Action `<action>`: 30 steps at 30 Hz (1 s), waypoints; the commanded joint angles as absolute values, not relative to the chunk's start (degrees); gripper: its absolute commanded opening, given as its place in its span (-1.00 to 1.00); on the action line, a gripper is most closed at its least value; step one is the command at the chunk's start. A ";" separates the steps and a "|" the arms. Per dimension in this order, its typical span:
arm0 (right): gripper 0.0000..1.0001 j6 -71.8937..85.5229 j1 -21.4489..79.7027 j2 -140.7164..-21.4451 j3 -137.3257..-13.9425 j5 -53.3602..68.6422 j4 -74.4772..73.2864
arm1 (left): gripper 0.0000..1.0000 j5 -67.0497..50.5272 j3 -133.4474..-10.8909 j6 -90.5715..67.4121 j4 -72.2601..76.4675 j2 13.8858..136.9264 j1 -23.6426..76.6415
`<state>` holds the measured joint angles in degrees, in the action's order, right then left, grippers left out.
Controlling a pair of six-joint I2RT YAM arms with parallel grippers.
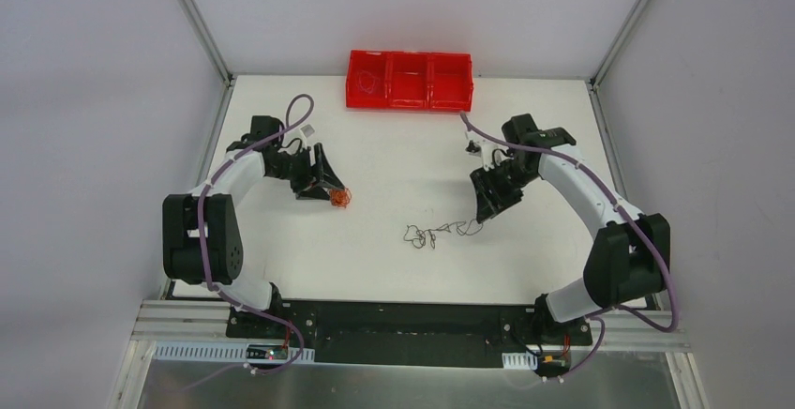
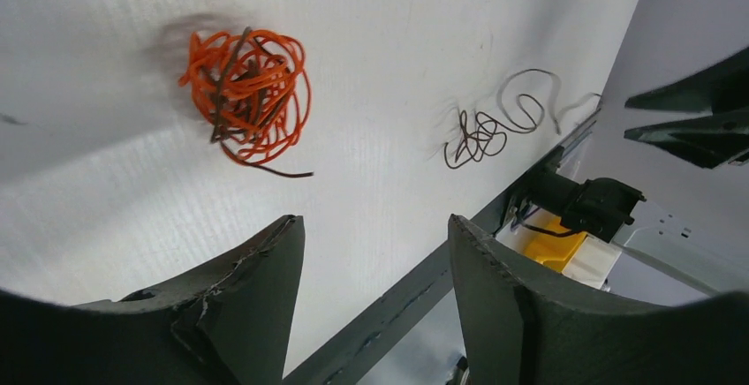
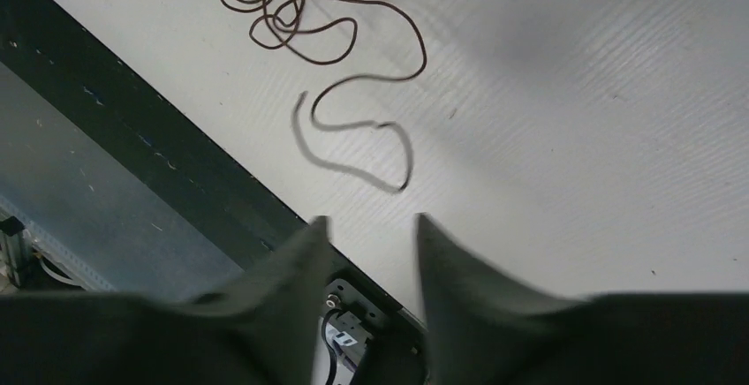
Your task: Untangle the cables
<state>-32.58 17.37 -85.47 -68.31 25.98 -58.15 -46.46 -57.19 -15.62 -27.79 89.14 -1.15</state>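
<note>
An orange cable ball point(image 1: 339, 199) with a dark strand through it lies on the white table, just beside my left gripper point(image 1: 323, 188). In the left wrist view the ball point(image 2: 252, 94) lies beyond my open, empty left gripper point(image 2: 375, 226), apart from the fingers. A thin dark cable point(image 1: 436, 234) lies loosely coiled at the table's middle front; it also shows in the left wrist view point(image 2: 490, 129). My right gripper point(image 1: 486, 208) hovers by its right end. In the right wrist view the dark cable point(image 3: 291, 14) trails towards my open, empty right gripper point(image 3: 371, 219).
A red three-compartment tray point(image 1: 410, 104) stands at the back middle, with a faint coil in its left compartment. The table's dark front rail point(image 3: 132, 129) runs close below the dark cable. Grey walls enclose the table on three sides.
</note>
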 commanded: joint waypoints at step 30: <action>-0.18 -9.20 45.81 -106.91 -74.86 5.36 -43.56 | 0.23 -50.19 -53.04 -20.39 -21.53 84.00 2.54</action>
<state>-11.14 45.69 -105.97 -72.62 6.37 -41.41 -49.41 -53.58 -20.25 -22.06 86.00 2.59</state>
